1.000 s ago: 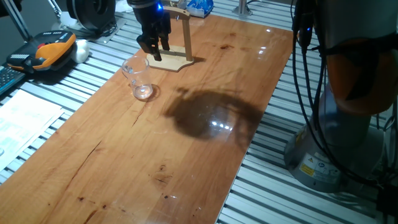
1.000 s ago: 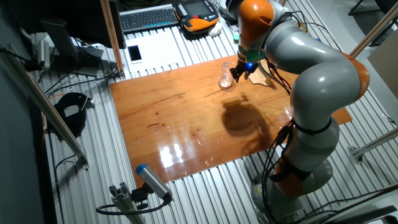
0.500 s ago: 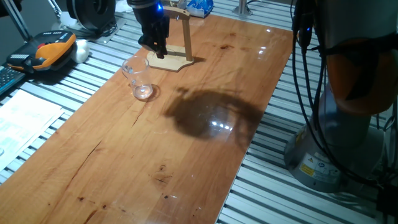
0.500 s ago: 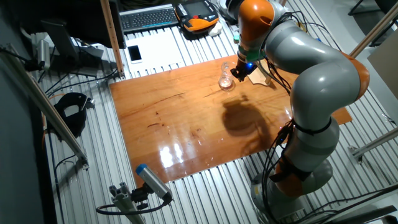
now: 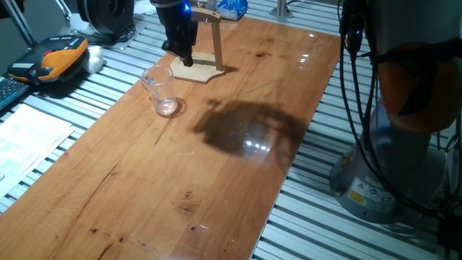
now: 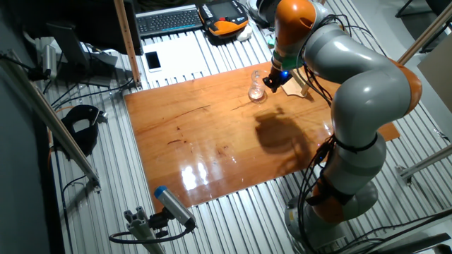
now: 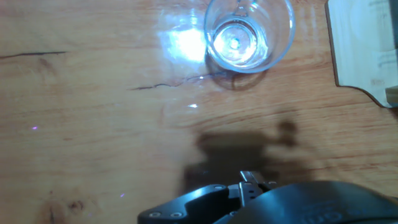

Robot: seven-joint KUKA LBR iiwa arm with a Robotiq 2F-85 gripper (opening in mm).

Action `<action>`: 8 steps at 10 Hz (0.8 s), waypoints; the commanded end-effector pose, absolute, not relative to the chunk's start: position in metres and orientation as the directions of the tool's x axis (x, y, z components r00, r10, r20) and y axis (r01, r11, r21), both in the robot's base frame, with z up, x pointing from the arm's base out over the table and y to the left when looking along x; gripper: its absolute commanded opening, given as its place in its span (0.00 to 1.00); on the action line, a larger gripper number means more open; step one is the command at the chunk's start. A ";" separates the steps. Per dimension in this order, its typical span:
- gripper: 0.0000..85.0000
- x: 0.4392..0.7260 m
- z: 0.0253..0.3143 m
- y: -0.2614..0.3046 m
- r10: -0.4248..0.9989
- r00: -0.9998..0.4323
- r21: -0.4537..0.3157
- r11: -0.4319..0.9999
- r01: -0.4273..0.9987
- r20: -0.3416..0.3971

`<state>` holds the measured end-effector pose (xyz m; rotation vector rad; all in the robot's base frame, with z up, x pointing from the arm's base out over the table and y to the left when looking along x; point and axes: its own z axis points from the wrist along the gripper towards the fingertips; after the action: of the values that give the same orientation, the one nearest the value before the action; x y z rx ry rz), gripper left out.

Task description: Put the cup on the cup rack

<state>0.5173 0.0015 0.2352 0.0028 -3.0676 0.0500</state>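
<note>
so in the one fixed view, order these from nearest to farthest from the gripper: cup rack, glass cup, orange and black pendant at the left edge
1. cup rack: right beside the gripper, which hangs over its base.
2. glass cup: on the table, in front and a little left of the gripper.
3. orange and black pendant: off the table, far left.

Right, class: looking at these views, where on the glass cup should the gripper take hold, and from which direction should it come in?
Probably from above, one finger inside and one outside the rim of the cup. It stands upright with its mouth open to the top, apart from the cup rack, so the wall is free all round. Its handle is too hard to make out to plan around. The gripper hangs nearby, above the table.
</note>
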 end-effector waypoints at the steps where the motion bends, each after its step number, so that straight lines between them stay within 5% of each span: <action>1: 0.00 0.518 0.234 0.002 0.014 -0.997 -0.015 1.000 0.013 0.074; 4: 0.00 0.520 0.234 0.005 0.025 -0.998 -0.066 0.998 0.021 0.062; 8: 0.00 0.515 0.236 -0.003 -0.011 -0.996 -0.014 1.000 -0.013 0.086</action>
<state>0.5146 -0.0023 0.2361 0.0096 -3.0514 0.0189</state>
